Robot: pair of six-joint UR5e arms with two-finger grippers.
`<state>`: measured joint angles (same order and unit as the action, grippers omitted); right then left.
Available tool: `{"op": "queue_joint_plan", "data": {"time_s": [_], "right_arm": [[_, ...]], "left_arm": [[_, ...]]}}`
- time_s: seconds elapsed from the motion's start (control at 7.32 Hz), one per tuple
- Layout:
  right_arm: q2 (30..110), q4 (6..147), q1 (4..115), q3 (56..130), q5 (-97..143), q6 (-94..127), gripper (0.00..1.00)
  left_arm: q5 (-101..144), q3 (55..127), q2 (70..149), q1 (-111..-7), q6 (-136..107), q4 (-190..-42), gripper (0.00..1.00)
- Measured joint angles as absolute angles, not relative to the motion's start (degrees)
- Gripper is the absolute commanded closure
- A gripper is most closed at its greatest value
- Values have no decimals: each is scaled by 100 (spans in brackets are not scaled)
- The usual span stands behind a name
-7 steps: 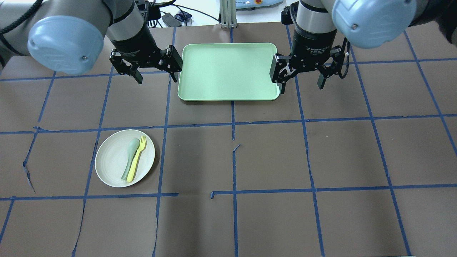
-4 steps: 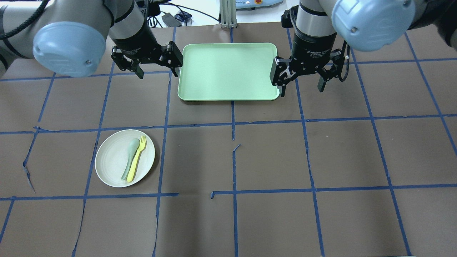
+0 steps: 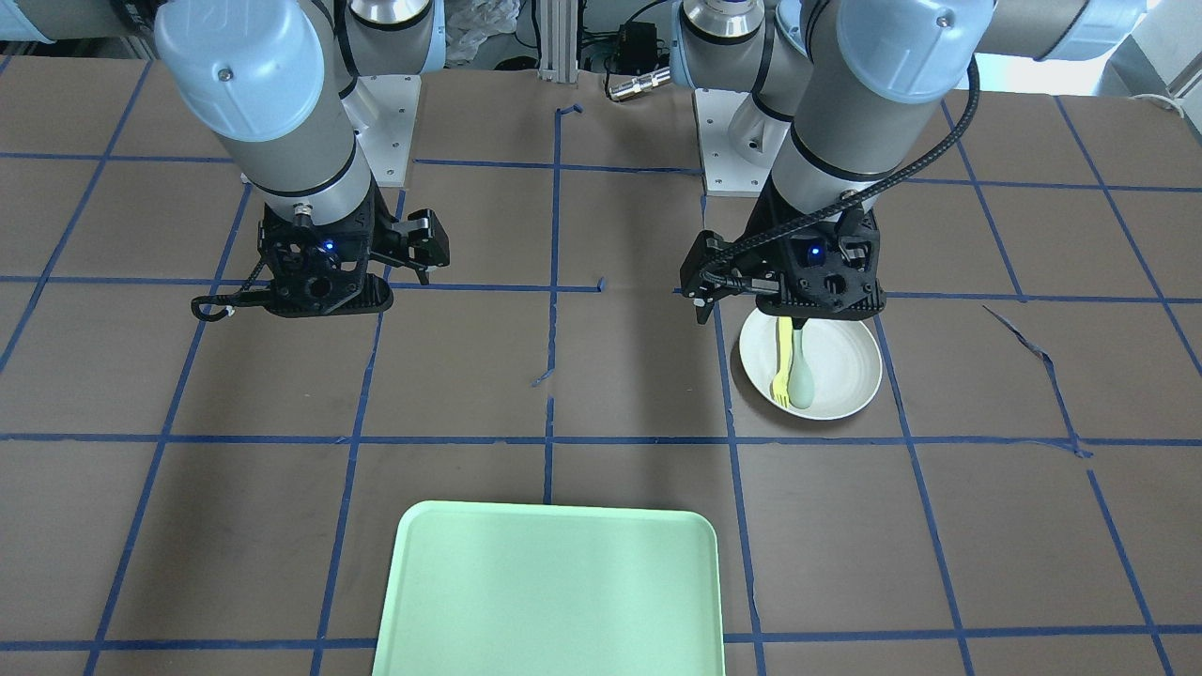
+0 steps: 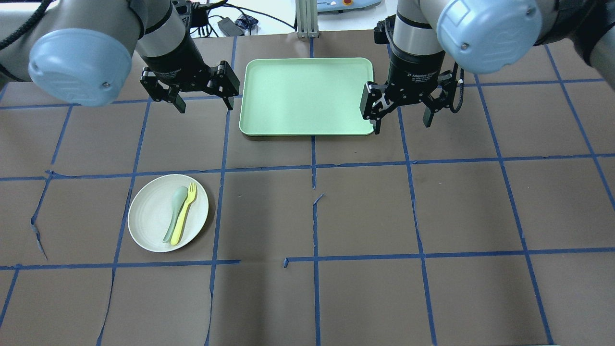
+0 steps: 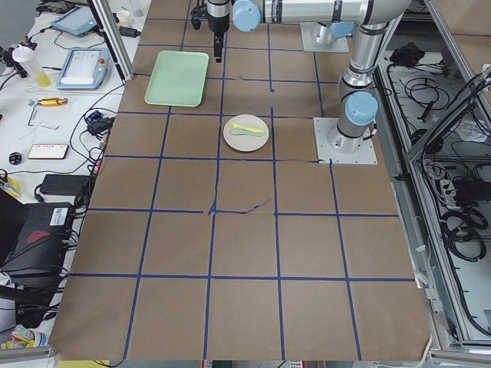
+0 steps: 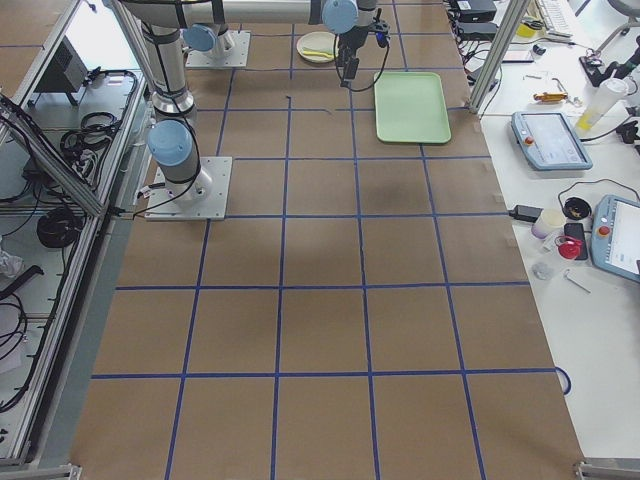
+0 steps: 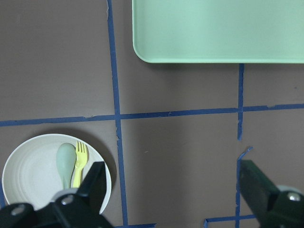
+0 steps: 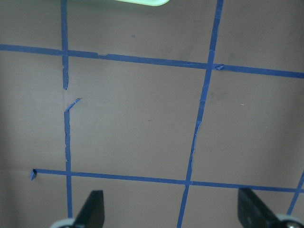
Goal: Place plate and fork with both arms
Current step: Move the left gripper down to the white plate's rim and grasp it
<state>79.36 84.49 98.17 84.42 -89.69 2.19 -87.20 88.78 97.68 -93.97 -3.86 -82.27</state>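
The off-white plate [image 4: 146, 218] lies on the near left part of the table. On it the yellow fork [image 4: 184, 214] lies beside a mint-green spoon [image 4: 174, 211]. My left gripper [image 4: 205, 105] is open and empty, hanging above the table just left of the green tray [image 4: 307, 96], well beyond the plate. In the left wrist view the plate [image 7: 33, 171] and fork [image 7: 79, 164] show at the lower left, next to one of the fingers [image 7: 92, 185]. My right gripper [image 4: 401, 126] is open and empty at the tray's right edge. The front view shows the plate [image 3: 840, 361] and fork [image 3: 781, 361] partly under the left wrist.
The pale green rectangular tray [image 3: 554, 591] lies empty at the far middle of the table. The brown table cover [image 4: 365, 211] carries a blue tape grid with small tears. Cables and devices lie beyond the table's far edge [image 4: 230, 24].
Both grippers have shifted slightly to the left in the overhead view and stay open. The plate, fork, spoon and tray have not moved.
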Motion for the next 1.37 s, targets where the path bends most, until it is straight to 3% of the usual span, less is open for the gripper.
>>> {"op": "queue_joint_plan", "data": {"time_s": [0.68, 1.37], "right_arm": [[7784, 8530, 9809, 8468, -8985, 283, 0], [7744, 8686, 9808, 8642, -8968, 271, 0]], "left_arm": [[-8893, 9246, 9794, -7744, 142, -8649, 0], [-9361, 10759, 9898, -6533, 1485, -7753, 1]]}}
